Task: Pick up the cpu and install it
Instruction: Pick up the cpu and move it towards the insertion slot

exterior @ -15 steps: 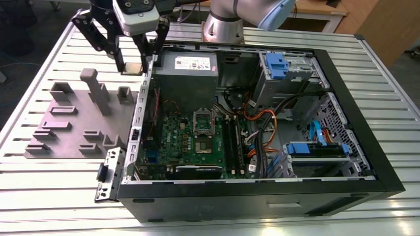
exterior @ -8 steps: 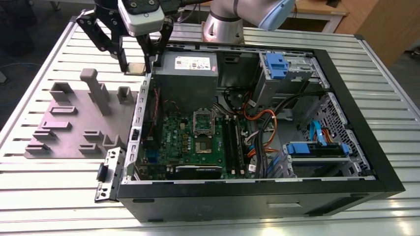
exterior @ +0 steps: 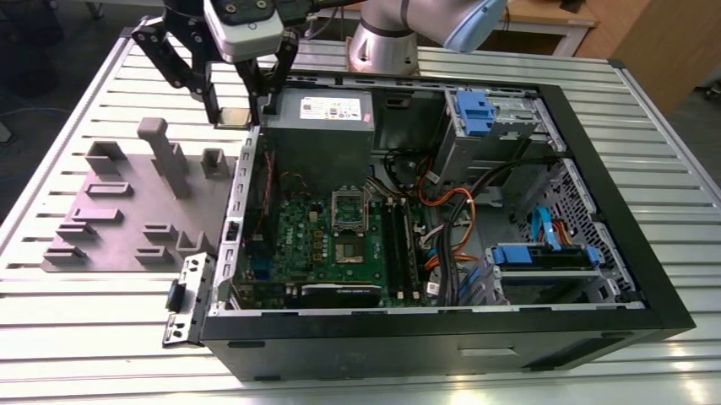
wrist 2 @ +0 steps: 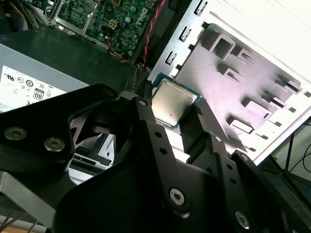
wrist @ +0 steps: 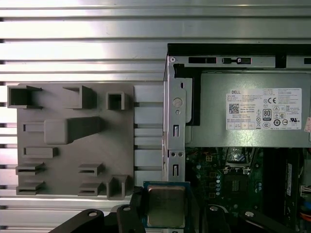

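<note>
My gripper (exterior: pixel 236 115) hangs above the slatted table, right beside the open computer case's wall, near the power supply (exterior: pixel 321 110). It is shut on the cpu (exterior: pixel 233 116), a small square chip with a silver-grey top. In both wrist views the cpu (wrist 2: pixel 171 103) (wrist: pixel 166 206) sits flat between the black fingers (wrist 2: pixel 146 121), held by its edges. The motherboard socket (exterior: pixel 351 246) lies open inside the case, with its metal frame (exterior: pixel 349 202) raised. The first wrist view shows the socket (wrist: pixel 238 184) off to one side of the gripper.
A grey fixture plate (exterior: pixel 124 211) with raised holders lies on the table at the exterior view's left of the case. Black memory sticks (exterior: pixel 400 245), orange and black cables (exterior: pixel 445 211) and blue drive bays (exterior: pixel 541 257) crowd the case interior beside the socket.
</note>
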Action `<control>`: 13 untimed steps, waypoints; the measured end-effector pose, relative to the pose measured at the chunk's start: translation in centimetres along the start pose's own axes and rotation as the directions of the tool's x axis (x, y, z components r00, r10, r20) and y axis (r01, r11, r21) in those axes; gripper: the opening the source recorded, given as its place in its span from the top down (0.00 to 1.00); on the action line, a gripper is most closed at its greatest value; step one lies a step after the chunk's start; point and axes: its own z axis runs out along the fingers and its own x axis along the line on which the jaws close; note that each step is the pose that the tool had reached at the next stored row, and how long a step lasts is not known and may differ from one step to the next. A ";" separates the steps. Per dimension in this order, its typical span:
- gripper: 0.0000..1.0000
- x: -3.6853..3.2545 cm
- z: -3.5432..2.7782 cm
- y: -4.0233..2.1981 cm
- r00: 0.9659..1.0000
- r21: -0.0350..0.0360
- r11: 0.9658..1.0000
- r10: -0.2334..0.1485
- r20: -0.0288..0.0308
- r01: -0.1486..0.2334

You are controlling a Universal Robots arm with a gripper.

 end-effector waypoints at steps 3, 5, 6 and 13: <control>0.53 -0.08 0.00 0.00 1.000 0.000 1.000 0.000 0.000 0.000; 0.53 -0.14 0.00 0.00 1.000 0.000 1.000 0.000 0.000 0.000; 0.53 -0.17 0.00 0.00 1.000 0.000 1.000 0.000 0.000 0.000; 0.53 -0.48 -0.01 0.01 1.000 0.000 1.000 0.000 0.000 0.000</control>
